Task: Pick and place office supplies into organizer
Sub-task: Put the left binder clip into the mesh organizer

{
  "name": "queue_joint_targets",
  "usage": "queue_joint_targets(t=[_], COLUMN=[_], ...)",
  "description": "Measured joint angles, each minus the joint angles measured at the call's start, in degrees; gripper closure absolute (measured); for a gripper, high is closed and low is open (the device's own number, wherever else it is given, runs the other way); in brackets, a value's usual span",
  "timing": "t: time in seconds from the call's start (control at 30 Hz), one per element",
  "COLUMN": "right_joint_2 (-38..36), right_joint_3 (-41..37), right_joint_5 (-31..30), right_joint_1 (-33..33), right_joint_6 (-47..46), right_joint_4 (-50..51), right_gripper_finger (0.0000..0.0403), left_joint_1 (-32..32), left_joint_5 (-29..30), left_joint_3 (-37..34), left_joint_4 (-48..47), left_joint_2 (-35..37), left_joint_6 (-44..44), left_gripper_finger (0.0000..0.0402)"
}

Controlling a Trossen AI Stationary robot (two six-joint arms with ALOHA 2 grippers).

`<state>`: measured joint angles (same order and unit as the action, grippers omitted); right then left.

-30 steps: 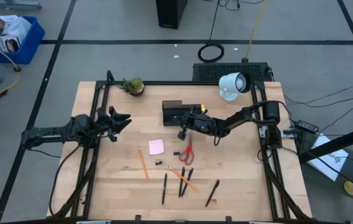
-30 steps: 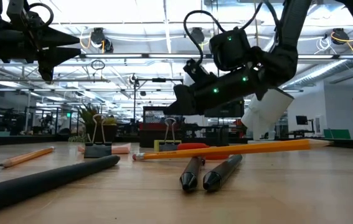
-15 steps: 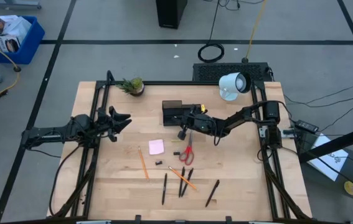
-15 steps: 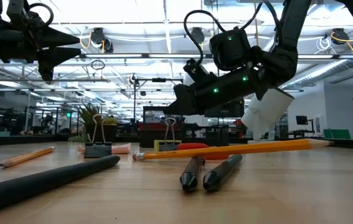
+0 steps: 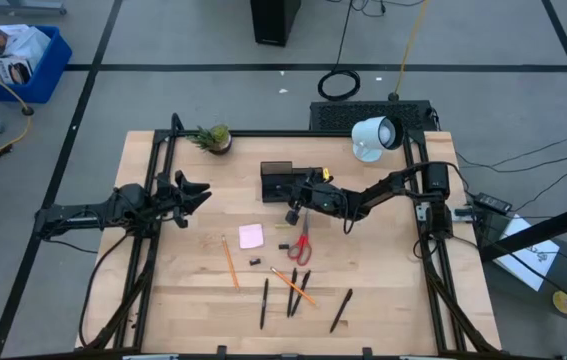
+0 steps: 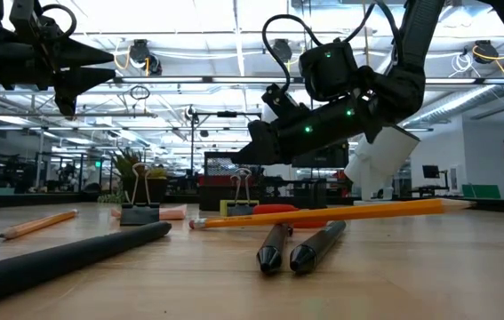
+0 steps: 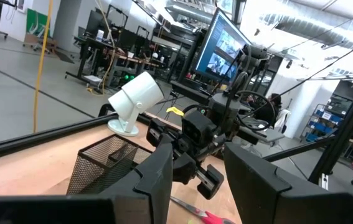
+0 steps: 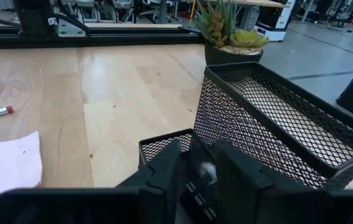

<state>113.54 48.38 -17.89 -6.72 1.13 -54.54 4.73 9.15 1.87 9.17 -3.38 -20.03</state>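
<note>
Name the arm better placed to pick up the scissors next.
Right. The right gripper hangs by the organizer, with the red-handled scissors just nearer the table's front edge. The left gripper waits over the table's left side, farther off.

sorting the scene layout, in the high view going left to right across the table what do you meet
left gripper → potted plant → orange pencil → pink sticky-note pad → organizer → red-handled scissors → black pen → white lamp-like device
</note>
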Motion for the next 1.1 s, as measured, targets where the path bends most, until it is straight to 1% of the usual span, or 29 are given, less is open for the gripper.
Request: queue_joint_targets(t=[0.27, 0.47, 0.63, 0.87, 0.93, 1.1], right_joint_2=[0.00, -1.16, -2.06, -2.45, -2.45, -2.45], right_joint_3=[-0.02, -0.02, -0.02, -0.02, -0.02, -0.04], right_joint_5=[0.04, 0.51, 5.61, 10.56, 10.27, 4.99], right_joint_1=[0.21, 1.65, 3.40, 6.95, 8.44, 12.46], right_joint_6=[0.45, 1.51, 1.27, -0.37, 0.02, 2.04], right_joint_4=[0.96, 1.33, 1.69, 2.89, 5.21, 11.11], right_gripper_finger=[0.0308, 0.0304, 0.0301, 0.0300, 0.0299, 0.0286], left_joint_1=[0.01, 0.02, 0.01, 0.00, 0.01, 0.02], left_joint_5=[0.00, 0.00, 0.01, 0.02, 0.02, 0.02], left_joint_3=[0.00, 0.00, 0.00, 0.00, 0.00, 0.00], left_joint_4=[-0.37, -0.79, -0.93, -1.70, -1.73, -1.73], left_joint_2=[0.01, 0.02, 0.02, 0.02, 0.02, 0.02], left_joint_6=[0.03, 0.04, 0.07, 0.07, 0.09, 0.07], left_gripper_finger=[0.0254, 0.0254, 0.0254, 0.0254, 0.0254, 0.0254])
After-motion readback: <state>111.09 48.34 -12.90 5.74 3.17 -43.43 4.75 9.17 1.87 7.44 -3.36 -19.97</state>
